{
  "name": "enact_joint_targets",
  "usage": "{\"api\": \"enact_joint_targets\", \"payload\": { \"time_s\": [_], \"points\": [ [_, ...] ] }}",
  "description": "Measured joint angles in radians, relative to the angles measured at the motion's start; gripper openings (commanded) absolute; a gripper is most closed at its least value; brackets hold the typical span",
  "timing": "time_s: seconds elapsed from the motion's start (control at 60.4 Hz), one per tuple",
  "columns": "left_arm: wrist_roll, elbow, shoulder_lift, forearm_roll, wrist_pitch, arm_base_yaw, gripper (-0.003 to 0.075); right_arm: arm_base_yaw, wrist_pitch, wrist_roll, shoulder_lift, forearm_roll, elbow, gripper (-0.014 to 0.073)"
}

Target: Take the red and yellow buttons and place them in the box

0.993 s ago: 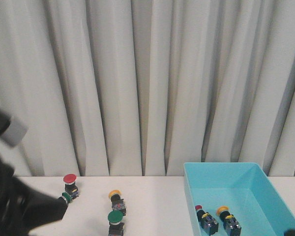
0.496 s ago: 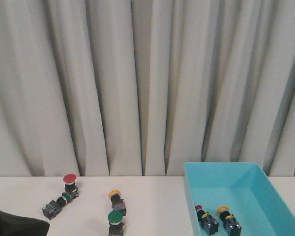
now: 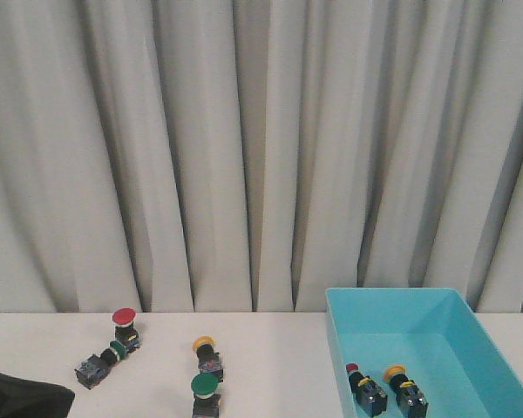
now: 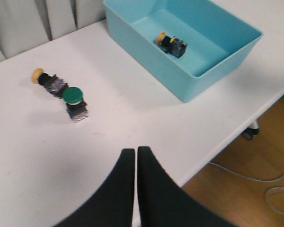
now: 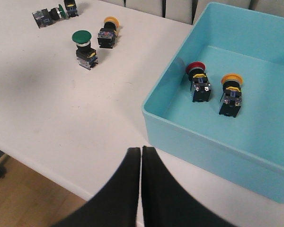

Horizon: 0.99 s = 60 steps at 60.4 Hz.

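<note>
On the white table a red button (image 3: 124,324) stands at the back left and a yellow button (image 3: 206,352) lies near the middle. The yellow one also shows in the left wrist view (image 4: 46,79) and the right wrist view (image 5: 108,31). The turquoise box (image 3: 471,326) sits at the right and holds a red button (image 5: 198,81) and a yellow button (image 5: 230,93). My left gripper (image 4: 136,150) is shut and empty above the table's front edge. My right gripper (image 5: 141,149) is shut and empty, in front of the box's near wall (image 5: 203,142).
A green button (image 3: 205,390) stands upright in front of the yellow one. Another green button (image 3: 100,360) lies beside the red one. Part of my left arm (image 3: 17,399) shows at the lower left. Grey curtains hang behind. Wooden floor lies past the table's front edge.
My left arm has dropped from the left of the front view to a small part at the bottom corner. The lying green button is uncovered. The buttons have not moved.
</note>
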Motion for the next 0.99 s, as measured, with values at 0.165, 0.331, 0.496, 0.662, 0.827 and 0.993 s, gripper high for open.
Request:
{"api": "enact_joint_targets", "payload": {
  "time_s": [0.165,0.331,0.496,0.662,0.827,0.993],
  "points": [
    [0.000,0.152,-0.036,0.086,-0.210,0.052,-0.0007,0.000,0.003,0.000,0.000,0.000,0.000,-0.0007],
    [-0.001,0.390,-0.192,0.059,-0.511,0.149,-0.0007,0.000,0.006,0.000,0.000,0.000,0.000,-0.0007],
    [0.001,0.667,-0.394,0.053,-0.718,0.251,-0.0006,0.000,0.006,0.000,0.000,0.000,0.000,-0.0007],
    [0.001,0.890,-0.605,0.051,-0.794,0.346,-0.0006,0.000,0.006,0.000,0.000,0.000,0.000,-0.0007],
    [0.016,0.958,-0.806,0.050,-0.741,0.429,-0.0006,0.000,0.006,0.000,0.000,0.000,0.000,-0.0007],
    [0.072,0.959,-0.916,0.050,-0.697,0.494,-0.0006,0.000,0.007,0.000,0.000,0.000,0.000,-0.0007]
  ]
}}
